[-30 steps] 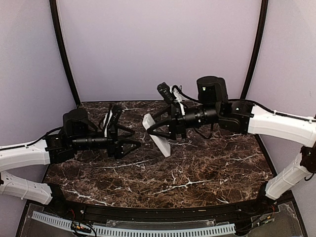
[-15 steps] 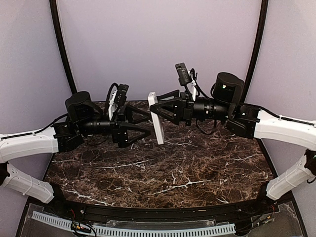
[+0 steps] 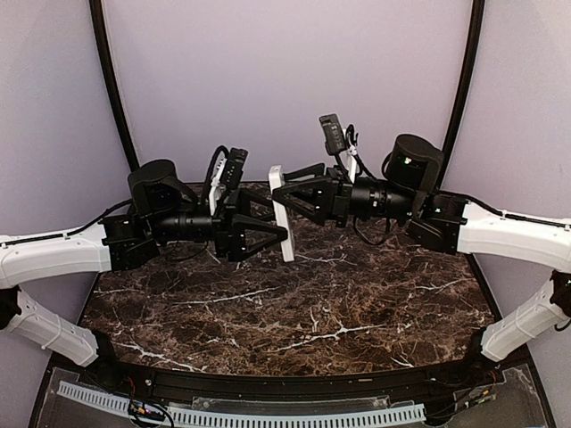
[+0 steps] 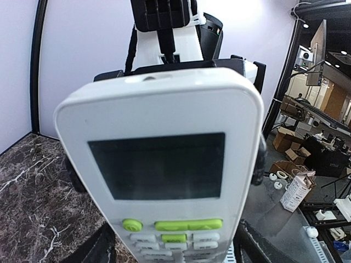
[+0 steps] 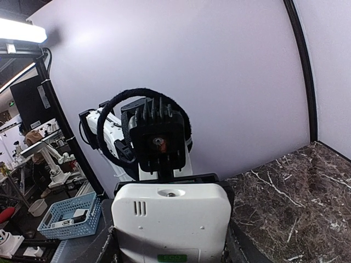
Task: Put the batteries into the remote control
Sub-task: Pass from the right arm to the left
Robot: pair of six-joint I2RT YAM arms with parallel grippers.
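The white remote control (image 3: 287, 245) hangs upright in the air above the back of the table, between the two grippers. My right gripper (image 3: 278, 198) is shut on it from the right; the right wrist view shows its plain back with the green mark (image 5: 170, 219) between the fingers (image 5: 233, 246). My left gripper (image 3: 278, 227) is open and comes from the left, its fingers (image 4: 258, 246) on either side of the remote's lower part. The left wrist view shows the remote's display and green buttons (image 4: 164, 164). The batteries are out of view.
The dark marble table (image 3: 339, 312) lies below both arms. A slotted white cable tray (image 3: 250, 415) runs along the near edge. Purple walls and black poles (image 3: 116, 98) enclose the back. A blue basket (image 5: 71, 219) stands off the table.
My right gripper lifted the remote and turned it upright. My left gripper rose and moved right until its open fingers reached the remote.
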